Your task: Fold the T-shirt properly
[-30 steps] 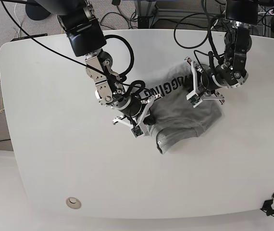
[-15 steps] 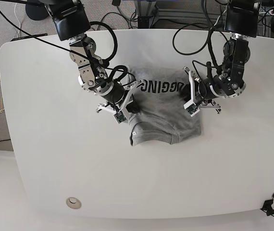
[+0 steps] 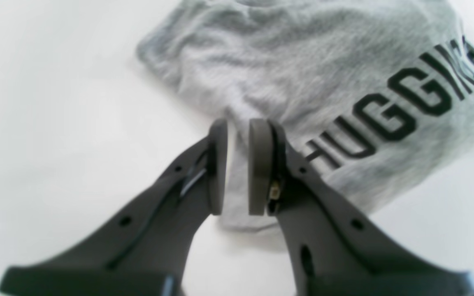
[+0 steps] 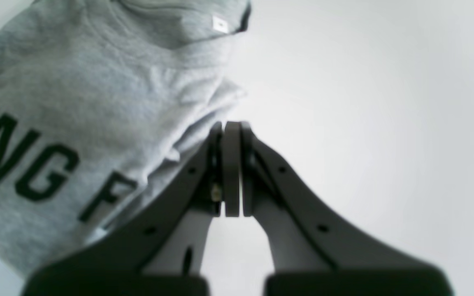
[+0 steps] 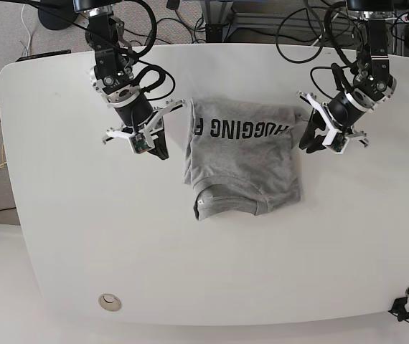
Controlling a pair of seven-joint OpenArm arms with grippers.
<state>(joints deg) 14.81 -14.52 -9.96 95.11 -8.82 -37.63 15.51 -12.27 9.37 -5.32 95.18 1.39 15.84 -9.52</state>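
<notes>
White oval table [image 5: 118, 244], base view: sole surface, bearing one garment.

Heather-grey short-sleeved cotton T-shirt [image 5: 244, 161] lies just 12 o'clock of table centre as a compact, roughly square packet. Black block lettering runs along its 12 o'clock edge, upside-down to the base camera. The ribbed crew neck [image 5: 226, 204] sits at the 6 o'clock edge, bulging slightly past the packet outline. Sleeves are not visible; judged tucked under. Surface wrinkled, the 9 o'clock edge a little slack.

Left gripper [image 5: 312, 134] at 3 o'clock of the shirt, off the cloth in the base view. Jaws nearly closed, with a narrow gap. In the left wrist view pale fabric shows through that gap, but this may only be shirt lying beyond the pads; cannot confirm a pinch.

Right gripper [image 5: 158, 147] at 9 o'clock of the shirt, just beside its edge, pads pressed fully together, nothing between them.

Judgement: folding largely done; the packet is formed. Left to do: perhaps squaring the neck end and smoothing wrinkles, then clearing both arms.
</notes>
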